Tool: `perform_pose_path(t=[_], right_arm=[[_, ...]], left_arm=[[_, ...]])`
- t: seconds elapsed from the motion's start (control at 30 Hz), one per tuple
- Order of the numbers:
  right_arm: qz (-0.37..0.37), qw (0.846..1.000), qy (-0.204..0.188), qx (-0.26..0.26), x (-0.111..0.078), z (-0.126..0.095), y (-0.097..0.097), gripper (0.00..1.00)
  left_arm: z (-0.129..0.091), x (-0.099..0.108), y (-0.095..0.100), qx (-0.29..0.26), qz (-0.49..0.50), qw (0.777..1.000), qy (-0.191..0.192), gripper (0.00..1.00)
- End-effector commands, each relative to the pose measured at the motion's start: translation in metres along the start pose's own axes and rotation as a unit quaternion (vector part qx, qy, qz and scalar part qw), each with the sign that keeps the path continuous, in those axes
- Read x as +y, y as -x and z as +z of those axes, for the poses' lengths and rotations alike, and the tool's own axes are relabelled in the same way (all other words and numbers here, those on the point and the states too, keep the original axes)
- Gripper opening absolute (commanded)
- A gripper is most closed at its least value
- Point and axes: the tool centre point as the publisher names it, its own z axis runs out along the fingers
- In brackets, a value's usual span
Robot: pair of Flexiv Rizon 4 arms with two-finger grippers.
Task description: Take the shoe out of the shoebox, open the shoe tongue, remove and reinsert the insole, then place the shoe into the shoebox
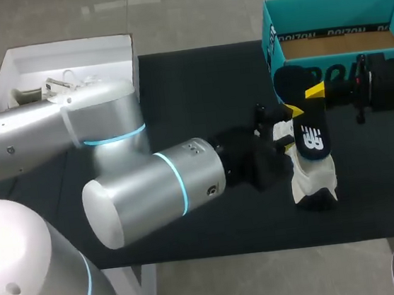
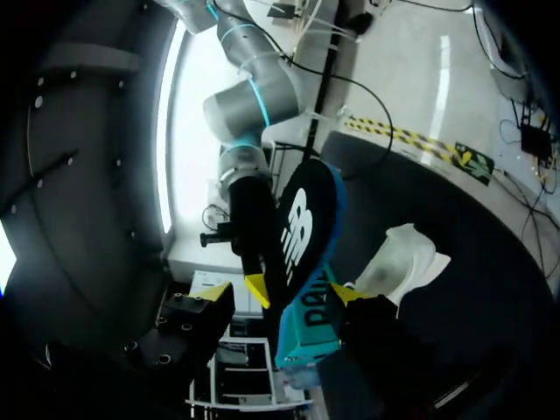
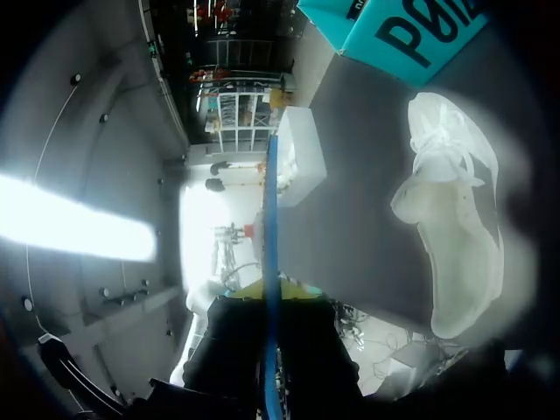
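Observation:
The black insole (image 1: 311, 134) with a white logo and blue rim stands upright over the white shoe (image 1: 315, 180), which lies on the black table. My right gripper (image 1: 313, 93) comes in from the right and is shut on the insole's upper edge; in the right wrist view the insole (image 3: 269, 227) runs edge-on between the right gripper's (image 3: 269, 290) pinching fingers. My left gripper (image 1: 287, 124) is at the insole's left side. In the left wrist view the left gripper (image 2: 302, 291) is open, its yellow tips wide apart on either side of the insole (image 2: 302, 219). The shoe (image 3: 455, 219) lies beside it.
The teal shoebox (image 1: 269, 29) stands open at the back right, just behind the insole. A white box lid (image 1: 65, 52) with paper in it sits at the back left. The left arm's silver links (image 1: 152, 188) stretch across the table's middle.

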Motion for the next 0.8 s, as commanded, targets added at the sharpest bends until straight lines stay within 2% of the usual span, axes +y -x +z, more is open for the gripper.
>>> perform_pose_path(t=[0.03,0.2,0.3,0.8], right_arm=[[0.000,1.000,0.002,-0.001,-0.001,0.001,0.000,0.00],[0.000,1.000,0.002,-0.001,-0.001,0.001,0.000,0.00],[0.000,1.000,0.002,-0.001,-0.001,0.001,0.000,0.00],[0.000,1.000,0.002,-0.001,-0.001,0.001,0.000,0.00]], left_arm=[[-0.042,0.013,0.000,-0.004,-0.008,1.000,0.001,1.00],[-0.059,0.020,0.001,-0.014,-0.016,1.000,0.005,1.00],[-0.062,0.018,0.001,-0.021,-0.035,0.999,-0.023,1.00],[-0.062,0.018,0.001,-0.021,-0.035,0.999,-0.023,1.00]])
